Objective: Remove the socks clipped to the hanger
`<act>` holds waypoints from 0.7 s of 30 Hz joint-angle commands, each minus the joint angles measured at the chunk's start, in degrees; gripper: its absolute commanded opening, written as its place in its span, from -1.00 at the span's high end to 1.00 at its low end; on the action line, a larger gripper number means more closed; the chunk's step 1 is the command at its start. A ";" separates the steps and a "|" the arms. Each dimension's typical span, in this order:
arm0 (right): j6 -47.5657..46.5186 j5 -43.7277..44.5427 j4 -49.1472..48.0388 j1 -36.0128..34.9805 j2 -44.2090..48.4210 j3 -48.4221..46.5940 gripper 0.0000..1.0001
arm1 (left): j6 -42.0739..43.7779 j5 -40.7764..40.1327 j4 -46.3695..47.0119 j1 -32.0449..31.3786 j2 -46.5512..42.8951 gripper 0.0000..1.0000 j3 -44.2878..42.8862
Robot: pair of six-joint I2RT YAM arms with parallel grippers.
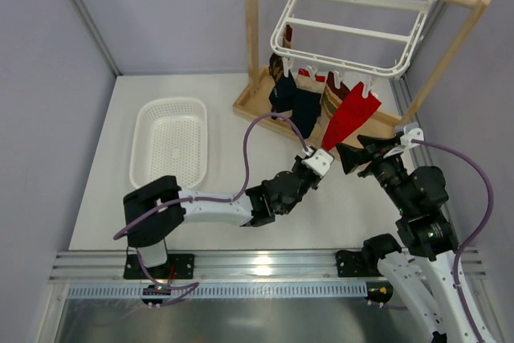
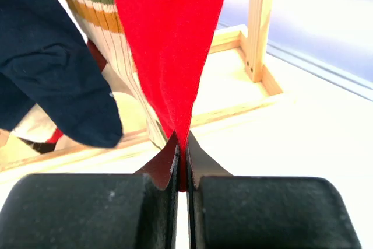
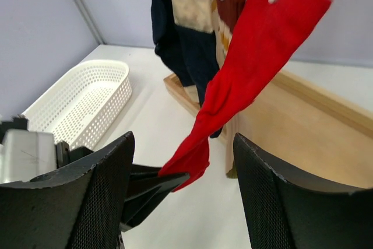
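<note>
Between the closed jaws of the left gripper [image 2: 182, 150] sits the toe end of the red sock [image 2: 169, 45]. I see the two black pads pressed almost together, with only a thin fold of red fabric between them. From that pinch the sock runs up and to the far right, pulled taut into a long narrow wedge. Its cuff is clipped by a small white clip [image 1: 371, 86] on the near rim of the hanger [image 1: 345, 30]. The knit looks smooth and plain.

To the right, the right gripper [image 1: 352, 155] is spread wide with nothing in it. In its wrist view the textured black fingers [image 3: 87, 202] frame the red sock, which hangs beyond them without touching.

The hanger is a white plastic rectangular frame with crossbars, tilted and hooked over the rail of a pale wooden stand [image 1: 251, 22]. More socks dangle from its near edge to the left of the red one. They are soft navy socks [image 2: 52, 68] and a ribbed cream one [image 2: 111, 39] with green and orange bands. A white slotted basket [image 1: 170, 106], oval and perforated, rests on the white table [image 1: 104, 198] well to the left.
</note>
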State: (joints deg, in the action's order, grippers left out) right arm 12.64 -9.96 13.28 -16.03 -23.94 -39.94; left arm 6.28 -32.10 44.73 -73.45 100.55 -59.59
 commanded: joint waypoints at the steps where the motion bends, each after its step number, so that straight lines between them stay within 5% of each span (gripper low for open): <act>1: -3.94 4.42 2.45 -0.31 -0.75 -5.57 -0.40 | 0.22 -2.79 2.82 -0.55 -3.08 1.00 1.23; 21: -10.09 7.40 -0.36 -0.23 -14.54 -20.43 -0.41 | 0.75 -4.11 0.62 -1.43 -6.95 0.99 3.78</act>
State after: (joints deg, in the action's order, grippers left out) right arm 4.69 -4.69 14.92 -16.03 -36.71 -57.49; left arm 6.55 -34.57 43.79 -74.41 96.66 -56.36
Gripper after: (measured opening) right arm 0.705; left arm 0.005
